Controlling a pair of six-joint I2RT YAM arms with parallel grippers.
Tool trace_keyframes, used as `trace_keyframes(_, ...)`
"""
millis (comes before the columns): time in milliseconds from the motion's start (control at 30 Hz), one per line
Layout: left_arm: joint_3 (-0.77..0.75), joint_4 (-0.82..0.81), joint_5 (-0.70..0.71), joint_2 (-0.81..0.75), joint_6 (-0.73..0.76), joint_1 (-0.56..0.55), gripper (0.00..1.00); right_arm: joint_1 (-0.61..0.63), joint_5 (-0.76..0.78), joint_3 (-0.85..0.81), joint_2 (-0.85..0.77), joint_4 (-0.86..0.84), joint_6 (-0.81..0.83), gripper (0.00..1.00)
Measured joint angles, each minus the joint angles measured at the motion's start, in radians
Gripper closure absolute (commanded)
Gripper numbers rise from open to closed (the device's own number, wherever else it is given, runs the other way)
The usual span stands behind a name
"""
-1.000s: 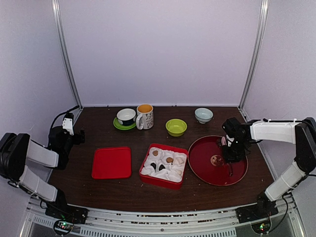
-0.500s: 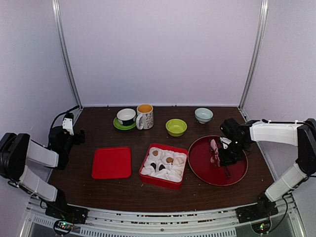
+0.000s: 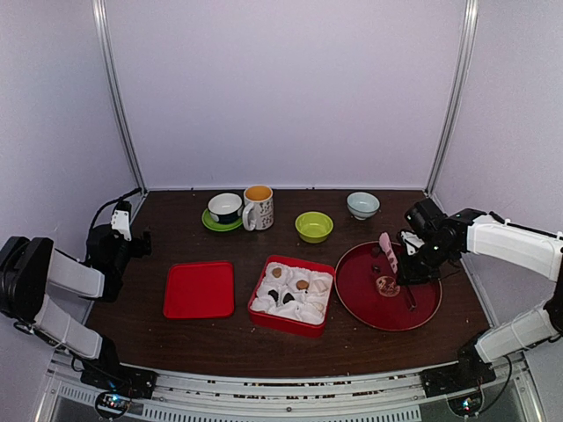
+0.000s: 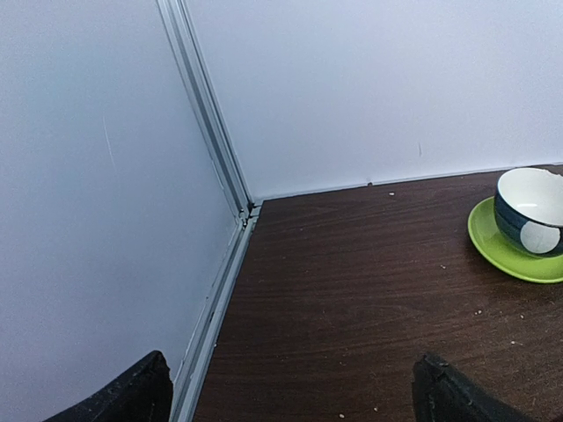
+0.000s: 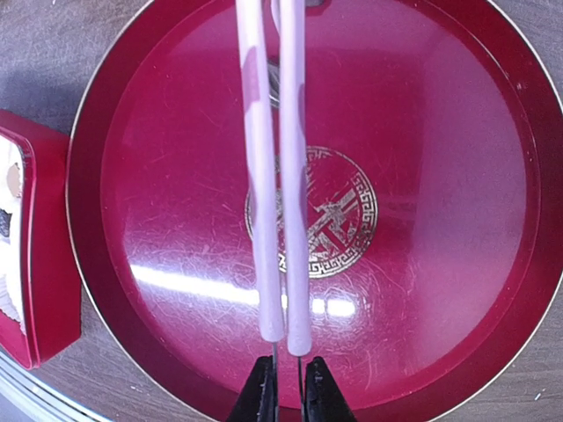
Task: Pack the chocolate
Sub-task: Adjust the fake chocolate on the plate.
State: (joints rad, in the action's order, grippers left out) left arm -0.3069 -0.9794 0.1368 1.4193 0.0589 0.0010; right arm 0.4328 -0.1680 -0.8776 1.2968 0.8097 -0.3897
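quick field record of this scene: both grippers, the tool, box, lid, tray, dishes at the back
left gripper: open, empty, over the table near its back left corner
right gripper: shut on the pink tongs, above the round red tray
tongs: arms close together, tips inside the wrist view
red box: white paper cups, some holding chocolate
red lid: flat, left of the box
back row: cup on green saucer, mug, green bowl, pale bowl
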Motion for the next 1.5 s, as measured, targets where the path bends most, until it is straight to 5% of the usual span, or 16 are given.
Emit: trace_keyframes(1500,0.0,0.0,0.0,0.0,0.0,0.0,0.02,-0.019,0.141,0.0,-0.013,0.034,-0.037,0.87)
